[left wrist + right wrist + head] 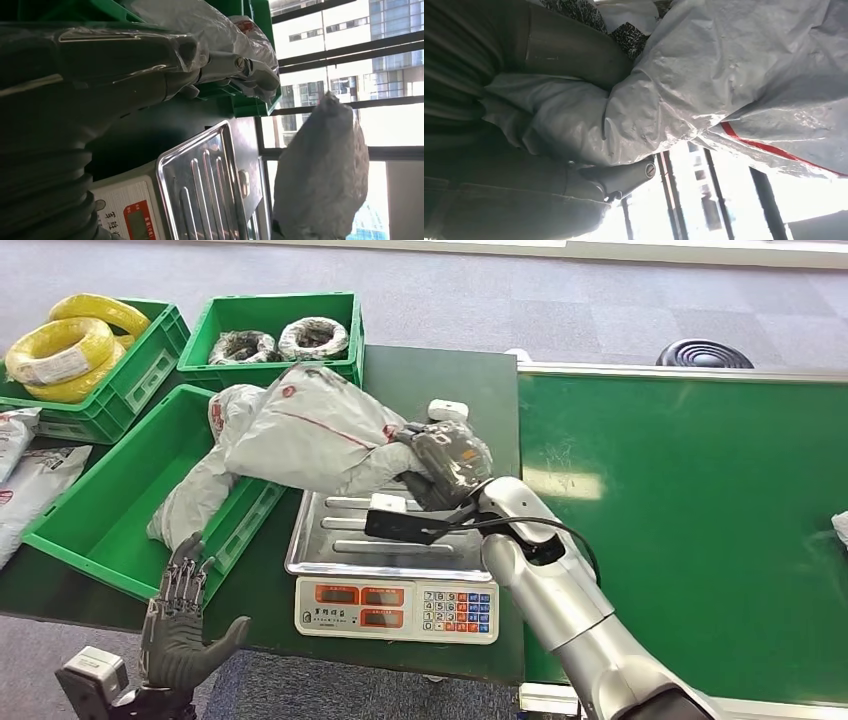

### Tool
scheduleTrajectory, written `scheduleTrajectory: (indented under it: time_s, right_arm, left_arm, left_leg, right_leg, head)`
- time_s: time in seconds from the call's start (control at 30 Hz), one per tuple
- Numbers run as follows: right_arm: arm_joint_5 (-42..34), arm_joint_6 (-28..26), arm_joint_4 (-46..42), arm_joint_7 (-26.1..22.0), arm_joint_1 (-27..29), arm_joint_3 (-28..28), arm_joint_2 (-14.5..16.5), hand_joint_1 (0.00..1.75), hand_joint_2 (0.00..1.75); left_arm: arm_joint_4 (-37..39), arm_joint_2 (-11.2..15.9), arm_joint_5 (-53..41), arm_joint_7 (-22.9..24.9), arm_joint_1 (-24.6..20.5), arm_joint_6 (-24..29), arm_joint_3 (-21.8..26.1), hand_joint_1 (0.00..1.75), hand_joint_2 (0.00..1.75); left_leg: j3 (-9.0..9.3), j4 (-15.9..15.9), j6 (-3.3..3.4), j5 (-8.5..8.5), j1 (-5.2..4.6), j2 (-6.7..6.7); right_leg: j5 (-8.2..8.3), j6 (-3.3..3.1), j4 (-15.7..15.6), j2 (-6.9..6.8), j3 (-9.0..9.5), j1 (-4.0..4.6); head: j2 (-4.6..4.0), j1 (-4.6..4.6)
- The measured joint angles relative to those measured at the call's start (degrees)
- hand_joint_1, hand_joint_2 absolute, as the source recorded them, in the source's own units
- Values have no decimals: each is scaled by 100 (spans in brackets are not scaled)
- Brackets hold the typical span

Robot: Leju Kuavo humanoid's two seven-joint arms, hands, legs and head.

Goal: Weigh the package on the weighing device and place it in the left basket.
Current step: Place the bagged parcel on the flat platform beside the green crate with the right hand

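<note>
A grey plastic package (305, 435) with red markings hangs in the air above the far left corner of the scale tray (350, 545), reaching over the rim of the near green basket (95, 510). My right hand (445, 465) grips its right end; up close the bag (734, 85) bulges out of that hand's fingers (624, 177). A second grey package (190, 495) lies in the near green basket against its right wall. My left hand (178, 625) hovers open above the table's front edge, left of the scale, and the held package (322, 170) hangs above the tray (200, 185).
The scale's keypad and displays (398, 608) face the front edge. Behind the near basket stand a green crate with yellow cable coils (70, 350) and another with dark coils (280, 340). A green conveyor (680, 520) runs on the right. More grey bags (25, 475) lie at far left.
</note>
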Motion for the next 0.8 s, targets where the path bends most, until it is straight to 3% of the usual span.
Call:
scheduleTrajectory:
  time_s: [0.1, 0.23, 0.47, 0.63, 0.8]
  right_arm:
    - [-38, 81, 328, -68, -82, 150, 175, 173, 175]
    - [-63, 110, 587, -102, -154, 239, 272, 0, 175]
    - [-127, 201, 931, -123, -274, 316, 293, 0, 175]
    - [-377, 214, 1012, -362, -270, 281, 226, 0, 175]
    - [-1135, 635, 900, -867, -186, 159, 152, 0, 175]
  left_arm:
    - [-1, -72, -76, 45, -15, -50, 61, 0, 175]
    - [-1, -136, -106, 69, -19, -65, 116, 0, 175]
    - [-97, -372, -371, 228, -25, -255, 409, 0, 175]
    - [-235, -598, -510, 281, -21, -392, 766, 0, 175]
    - [-340, -723, -1026, 316, -85, -451, 940, 0, 175]
  left_leg:
    - [-1, 0, -1, 1, 1, 0]
    - [-4, 1, -1, 1, -1, 0]
    - [-3, 2, 0, 1, -2, 0]
    - [-3, 1, 0, 0, -2, 0]
    - [-3, 2, 0, 1, -2, -1]
  right_leg:
    - [0, 0, 1, -1, 1, 2]
    - [0, 0, 0, -1, 1, -2]
    - [0, 0, -1, -1, 0, -3]
    - [0, 0, -1, -1, -2, -2]
    - [0, 0, -1, -2, -4, -2]
  head:
    - [0, 2]
    - [0, 3]
    - [0, 2]
    - [0, 2]
    - [0, 2]
